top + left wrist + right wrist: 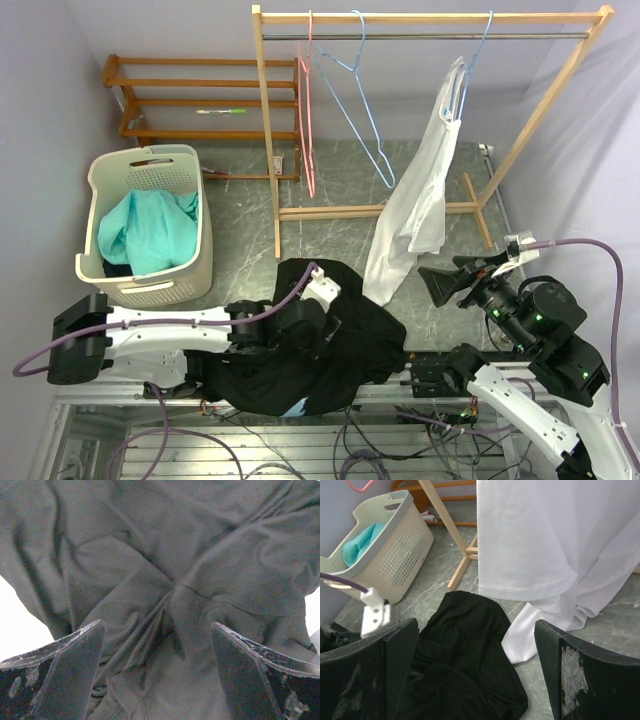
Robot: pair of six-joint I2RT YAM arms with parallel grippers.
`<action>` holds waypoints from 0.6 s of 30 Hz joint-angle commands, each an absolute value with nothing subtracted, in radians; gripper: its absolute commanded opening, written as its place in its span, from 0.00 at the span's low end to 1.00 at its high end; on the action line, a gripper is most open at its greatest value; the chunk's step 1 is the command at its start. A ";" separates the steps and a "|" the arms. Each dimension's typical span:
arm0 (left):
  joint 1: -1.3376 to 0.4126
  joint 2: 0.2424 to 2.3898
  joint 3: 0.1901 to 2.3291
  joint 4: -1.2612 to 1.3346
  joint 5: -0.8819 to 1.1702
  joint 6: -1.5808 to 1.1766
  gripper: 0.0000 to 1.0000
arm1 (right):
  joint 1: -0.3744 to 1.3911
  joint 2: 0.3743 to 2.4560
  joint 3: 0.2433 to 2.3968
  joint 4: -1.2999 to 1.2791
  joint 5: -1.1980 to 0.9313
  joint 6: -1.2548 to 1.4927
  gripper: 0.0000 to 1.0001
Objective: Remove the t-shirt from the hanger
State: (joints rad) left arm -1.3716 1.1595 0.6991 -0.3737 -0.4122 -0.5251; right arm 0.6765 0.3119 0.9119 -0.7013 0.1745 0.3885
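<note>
Fingers [65, 675] on your left gripper [157, 625] and right gripper [475, 625] are standing wide, empty, while the white fabric t-shirt [420, 200], likely soft and light, is dangling from the far-right pale wire hanger [480, 45], inviting a hem pinch.

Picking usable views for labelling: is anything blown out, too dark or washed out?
Top view: even light, but the black shirt is a near-featureless dark mass. Left wrist: the same shirt looks washed grey, side edges blown white. Right wrist: the white shirt is bright, hem stitching readable.
</note>
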 commanded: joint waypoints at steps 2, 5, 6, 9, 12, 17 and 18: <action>-1.358 1.261 0.723 -0.300 -0.288 -0.475 0.95 | 0.682 0.315 0.904 -0.679 0.172 0.389 1.00; -1.351 1.324 0.730 -0.287 -0.287 -0.474 0.95 | 0.681 0.314 0.902 -0.679 0.172 0.390 1.00; -1.347 1.343 0.729 -0.281 -0.283 -0.475 0.95 | 0.681 0.314 0.902 -0.678 0.171 0.390 1.00; -1.325 1.404 0.714 -0.262 -0.280 -0.491 0.95 | 0.681 0.312 0.900 -0.679 0.170 0.390 1.00; -1.306 1.446 0.686 -0.231 -0.284 -0.518 0.95 | 0.681 0.310 0.899 -0.678 0.169 0.391 1.00; -1.260 1.491 0.667 -0.177 -0.193 -0.536 0.66 | 0.681 0.307 0.897 -0.679 0.170 0.394 1.00; -1.231 1.504 0.661 -0.165 -0.126 -0.539 0.43 | 0.680 0.305 0.897 -0.678 0.170 0.393 1.00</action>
